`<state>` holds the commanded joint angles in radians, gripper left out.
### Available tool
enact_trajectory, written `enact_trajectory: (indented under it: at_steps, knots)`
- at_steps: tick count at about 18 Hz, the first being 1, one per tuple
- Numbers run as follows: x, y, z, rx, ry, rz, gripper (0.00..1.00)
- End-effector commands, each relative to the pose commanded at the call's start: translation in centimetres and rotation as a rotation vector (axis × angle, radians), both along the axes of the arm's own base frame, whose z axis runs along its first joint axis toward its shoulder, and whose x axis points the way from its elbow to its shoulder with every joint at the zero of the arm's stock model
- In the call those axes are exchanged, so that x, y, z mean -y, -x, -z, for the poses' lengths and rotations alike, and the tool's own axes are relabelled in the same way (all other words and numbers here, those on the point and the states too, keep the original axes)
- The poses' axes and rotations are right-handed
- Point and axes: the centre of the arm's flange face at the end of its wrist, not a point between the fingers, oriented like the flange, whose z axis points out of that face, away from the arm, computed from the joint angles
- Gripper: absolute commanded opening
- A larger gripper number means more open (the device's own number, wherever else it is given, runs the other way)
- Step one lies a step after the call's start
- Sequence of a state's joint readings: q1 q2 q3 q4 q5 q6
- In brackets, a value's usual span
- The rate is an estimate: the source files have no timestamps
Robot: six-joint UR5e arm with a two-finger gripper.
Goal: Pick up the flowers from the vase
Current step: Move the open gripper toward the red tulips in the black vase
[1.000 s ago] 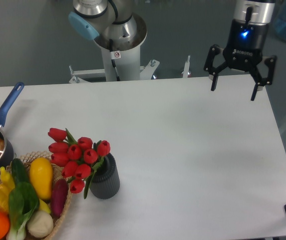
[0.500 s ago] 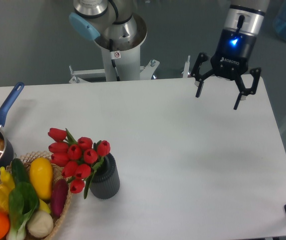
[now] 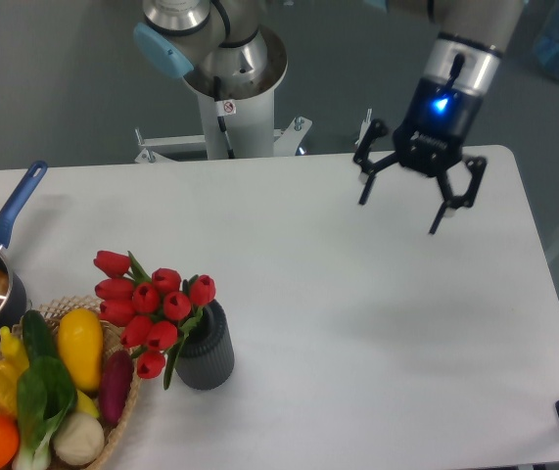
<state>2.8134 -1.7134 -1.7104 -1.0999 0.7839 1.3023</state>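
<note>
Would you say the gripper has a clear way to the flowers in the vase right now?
Probably yes. The gripper hangs open above bare table, and nothing stands between it and the flowers. The wicker basket crowds their left side, so coming from above or the right looks easiest.

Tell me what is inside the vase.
The vase holds the red flowers, whose green stems drop into its mouth. Its dark wall hides the stem ends and anything else inside.

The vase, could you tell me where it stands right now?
The vase stands near the table's front left, holding the red tulips, just right of the wicker basket.
</note>
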Motion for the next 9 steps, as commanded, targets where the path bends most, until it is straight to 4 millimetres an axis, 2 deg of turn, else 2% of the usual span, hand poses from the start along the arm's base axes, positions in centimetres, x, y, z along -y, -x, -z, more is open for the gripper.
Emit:
enact_trajectory:
  at_steps: [4, 7, 9]
  knots:
    - [-2.5, -1.9, 0.3, 0.000, 0.001, 0.058, 1.00]
    - [-4.7, -4.0, 1.5, 0.022, 0.014, 0.109, 1.00]
    - [-5.4, -5.0, 2.0, 0.031, 0.020, 0.127, 1.00]
